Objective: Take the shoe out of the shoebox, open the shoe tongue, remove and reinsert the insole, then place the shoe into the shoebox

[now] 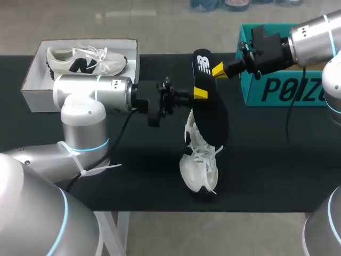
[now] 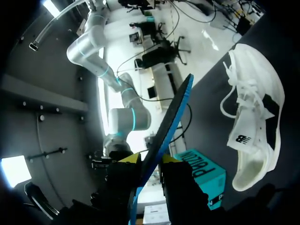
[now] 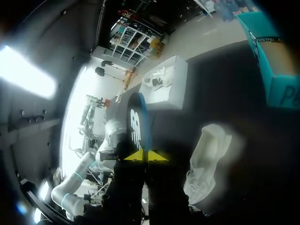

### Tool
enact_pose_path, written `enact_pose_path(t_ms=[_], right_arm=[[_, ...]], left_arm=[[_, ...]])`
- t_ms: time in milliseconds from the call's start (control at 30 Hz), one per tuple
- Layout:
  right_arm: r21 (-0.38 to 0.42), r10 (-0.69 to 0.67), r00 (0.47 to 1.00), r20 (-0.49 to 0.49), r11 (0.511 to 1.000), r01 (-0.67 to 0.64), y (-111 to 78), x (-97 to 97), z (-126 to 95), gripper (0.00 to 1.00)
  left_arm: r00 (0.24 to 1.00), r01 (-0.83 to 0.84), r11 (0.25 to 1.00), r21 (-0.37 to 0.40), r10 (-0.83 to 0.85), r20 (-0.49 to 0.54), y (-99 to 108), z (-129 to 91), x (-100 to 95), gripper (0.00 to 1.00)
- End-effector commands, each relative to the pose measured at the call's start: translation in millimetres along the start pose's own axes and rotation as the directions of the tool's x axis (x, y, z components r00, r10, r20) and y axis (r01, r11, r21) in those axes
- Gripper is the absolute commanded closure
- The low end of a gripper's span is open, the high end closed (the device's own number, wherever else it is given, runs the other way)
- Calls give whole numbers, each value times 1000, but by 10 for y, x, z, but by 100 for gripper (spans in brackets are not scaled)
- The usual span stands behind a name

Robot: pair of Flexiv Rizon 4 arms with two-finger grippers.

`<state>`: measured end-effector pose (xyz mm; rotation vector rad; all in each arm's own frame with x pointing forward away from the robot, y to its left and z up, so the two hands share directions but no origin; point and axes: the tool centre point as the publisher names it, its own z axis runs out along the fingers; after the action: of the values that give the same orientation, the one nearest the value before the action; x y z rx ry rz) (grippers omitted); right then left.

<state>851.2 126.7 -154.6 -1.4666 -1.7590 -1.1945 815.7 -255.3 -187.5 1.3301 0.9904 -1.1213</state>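
Observation:
A black insole (image 1: 210, 106) hangs in the air over the middle of the table, held from two sides. My right gripper (image 1: 217, 70) is shut on its upper end, and in the right wrist view the insole (image 3: 136, 124) rises straight from that gripper (image 3: 146, 156). My left gripper (image 1: 200, 94) pinches the insole's edge lower down. The left wrist view shows the blue-edged insole (image 2: 173, 112) between that gripper's (image 2: 150, 159) fingers, both touching it. A white shoe (image 1: 201, 162) lies on the black table below the insole, also seen as the shoe (image 2: 255, 112) and the shoe (image 3: 206, 154).
A white open box (image 1: 37, 80) at the back left holds a second white shoe (image 1: 85, 61) with a black logo. A teal open shoebox (image 1: 277, 90) stands at the back right, behind my right arm. The table's front edge runs just below the lying shoe.

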Motion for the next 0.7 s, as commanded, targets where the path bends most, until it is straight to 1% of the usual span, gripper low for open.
enact_pose_path(t_ms=[33, 167, 200, 233, 267, 400, 500, 533, 600, 667, 700], right_arm=[[-6, 1, 1000, 5, 1000, -1, -30, -11, 12, 100], [-5, 2, 1000, 25, 1000, -2, -35, -3, 2, 100], [-5, 4, 1000, 31, 1000, -4, -42, 4, -3, 63], [-6, 3, 999, 32, 1000, -3, -50, 6, -14, 5], [-18, -2, 999, 42, 1000, 3, -63, 5, -37, 0], [-45, -35, 994, 100, 998, 40, -124, 68, -190, 0], [-75, -102, 980, 168, 990, 116, -182, 196, -464, 0], [-73, -119, 976, 182, 988, 134, -191, 230, -520, 0], [-38, -200, 949, 242, 976, 216, -233, 413, -729, 0], [56, -273, 906, 323, 961, 270, -264, 555, -889, 0], [61, -283, 900, 333, 958, 279, -274, 596, -940, 0]], left_arm=[[1000, -3, 1000, -6, 3, 2, 13, 22, 20, 100], [1000, 0, 1000, -13, 0, 3, 18, 1, 24, 100], [1000, 1, 1000, -14, -1, 1, 20, -7, 27, 100], [1000, 2, 1000, -15, -2, -1, 22, -14, 31, 100], [1000, 3, 1000, -15, -3, -3, 25, -21, 34, 100], [1000, 9, 1000, -18, -9, -15, 51, -72, 52, 100], [999, 16, 999, -28, -17, -31, 84, -144, 86, 100], [999, 17, 999, -30, -18, -36, 89, -157, 94, 100], [998, 17, 999, -34, -19, -53, 107, -204, 124, 100], [998, 17, 999, -35, -19, -65, 118, -237, 145, 100], [997, 18, 999, -34, -20, -69, 123, -247, 153, 100]])
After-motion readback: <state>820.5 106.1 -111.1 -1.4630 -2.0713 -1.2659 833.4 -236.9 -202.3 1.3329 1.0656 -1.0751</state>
